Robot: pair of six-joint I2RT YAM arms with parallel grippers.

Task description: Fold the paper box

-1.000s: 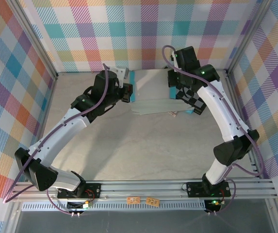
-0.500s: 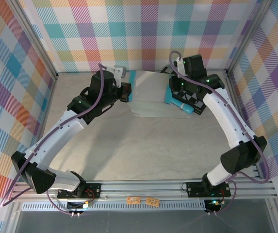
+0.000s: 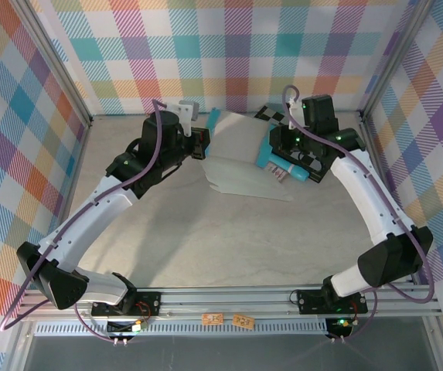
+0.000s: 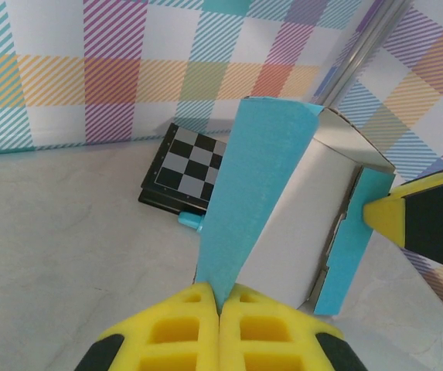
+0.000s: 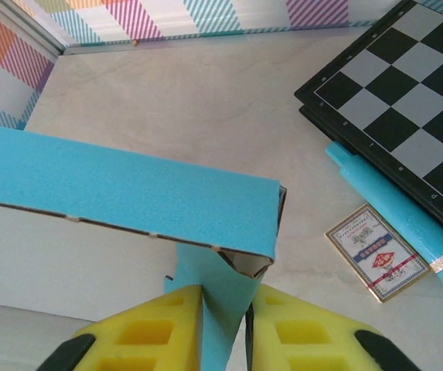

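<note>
**Operator:** Where is the paper box?

**Guide:** You will find the paper box [image 3: 240,158] over the far middle of the bench [image 3: 206,239], partly folded between the two arms. Its teal outer face and grey-white inner face both show. The box is held above the bench and the side flaps are raised.

**Operator:** What are the hands doing?

**Guide:** Check the left hand [image 4: 219,297] first. Its yellow pads are pressed together on the lower end of a teal flap. Next check the right hand [image 5: 223,305]. Its pads stand slightly spread with a narrow teal tab between them, and you can see a dark slit beside one pad.

**Operator:** Is there any writing to read?

**Guide:** Look just right of the box. A small card [image 5: 376,253] lies flat on the bench, printed in red and gold inside a border, but its characters are too small for you to read. A slim teal tube [image 5: 407,228] lies just beside the card. The tube runs along the edge of a black-and-grey checkerboard [image 5: 407,100], which carries small lettering on its border.
</note>
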